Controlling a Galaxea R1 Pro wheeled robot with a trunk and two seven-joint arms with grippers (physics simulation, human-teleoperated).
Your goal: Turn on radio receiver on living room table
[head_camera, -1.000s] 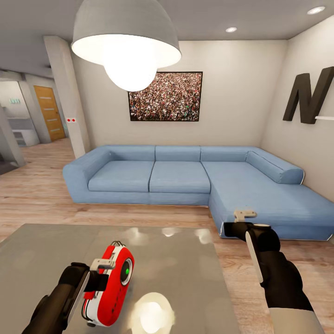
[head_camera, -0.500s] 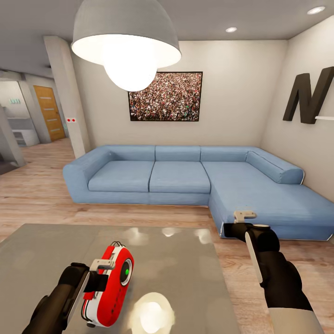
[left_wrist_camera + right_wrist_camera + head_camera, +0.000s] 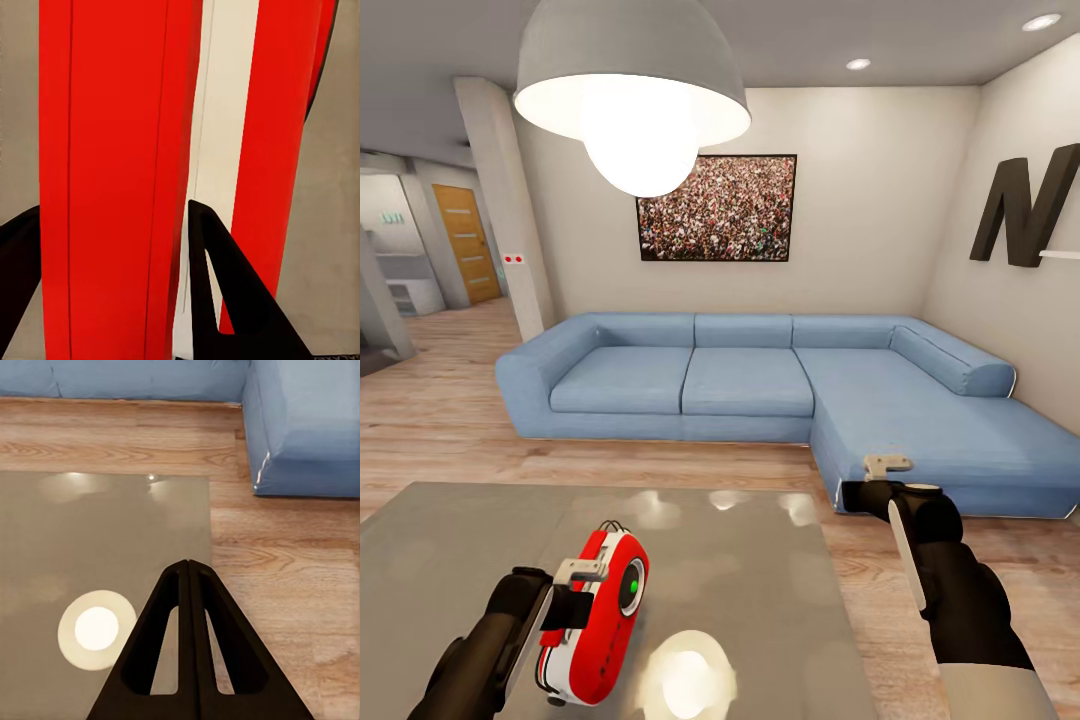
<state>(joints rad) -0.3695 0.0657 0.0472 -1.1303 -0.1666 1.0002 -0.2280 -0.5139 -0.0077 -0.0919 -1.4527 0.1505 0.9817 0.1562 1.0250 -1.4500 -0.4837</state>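
Observation:
The red radio receiver with white sides is held up above the glossy grey table, its green-centred dial facing right and its wire handle on top. My left gripper holds it between its fingers. In the left wrist view the radio's wide red band sits between the two black fingers of the left gripper, and one finger overlaps its white stripe. My right gripper hangs shut over the table's far right corner, the right gripper's fingers together.
A blue L-shaped sofa lies beyond the table across a strip of light wood floor. A white dome pendant lamp hangs overhead, its glare on the tabletop. A dark letter N is on the right wall.
The radio has not moved in my left gripper. The right arm has not moved.

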